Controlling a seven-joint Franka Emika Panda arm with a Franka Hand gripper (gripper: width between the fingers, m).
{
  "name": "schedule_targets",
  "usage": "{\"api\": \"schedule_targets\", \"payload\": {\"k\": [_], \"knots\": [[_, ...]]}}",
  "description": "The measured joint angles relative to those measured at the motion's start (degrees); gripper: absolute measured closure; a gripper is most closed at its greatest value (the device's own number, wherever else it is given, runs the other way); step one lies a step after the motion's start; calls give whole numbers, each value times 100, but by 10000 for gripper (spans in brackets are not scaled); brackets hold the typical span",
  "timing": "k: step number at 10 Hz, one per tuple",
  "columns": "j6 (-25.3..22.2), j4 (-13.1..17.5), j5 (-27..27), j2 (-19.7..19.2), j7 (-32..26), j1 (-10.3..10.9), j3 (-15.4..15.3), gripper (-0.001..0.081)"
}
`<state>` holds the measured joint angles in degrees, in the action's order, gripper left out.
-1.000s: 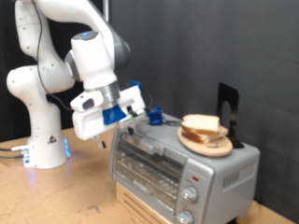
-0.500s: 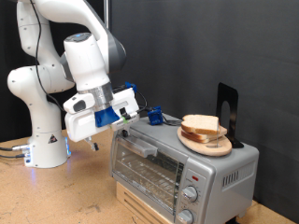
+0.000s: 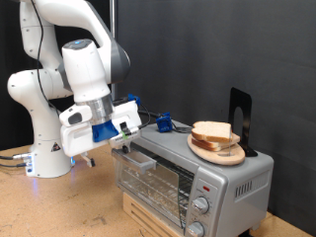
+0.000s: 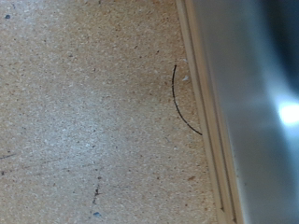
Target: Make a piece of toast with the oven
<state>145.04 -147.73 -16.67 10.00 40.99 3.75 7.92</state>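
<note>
Oven [image 3: 193,176]: stood on a wooden base, long axis running from the exterior view's left to right, glass door facing the bottom-left. Piece of toast [image 3: 212,131]: lay flat on a round wooden plate [image 3: 219,152] atop the oven. Gripper [image 3: 117,145]: beside the oven's upper left corner; fingers open.

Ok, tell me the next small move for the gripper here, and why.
Probably keep moving the gripper down and away from the oven, pulling the door further open. In the exterior view it hangs off the oven's left side, holding nothing that shows, while the piece of toast sits on the wooden plate on top. The wrist view shows tabletop and the oven's side.
</note>
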Motion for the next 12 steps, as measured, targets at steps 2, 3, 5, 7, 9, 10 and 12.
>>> {"api": "schedule_targets", "payload": {"k": [2, 3, 5, 7, 9, 10, 12], "knots": [[74, 136, 1, -234, 6, -58, 11, -3], [105, 199, 0, -327, 6, -78, 28, -3], [143, 288, -28, -438, -24, -96, 57, -3], [170, 315, -127, -442, -162, -102, 79, -3], [183, 317, -110, -448, -154, -110, 98, -3], [214, 318, -39, -482, -92, -134, 107, -3], [315, 343, 102, -649, 11, -214, 118, -3]]}}
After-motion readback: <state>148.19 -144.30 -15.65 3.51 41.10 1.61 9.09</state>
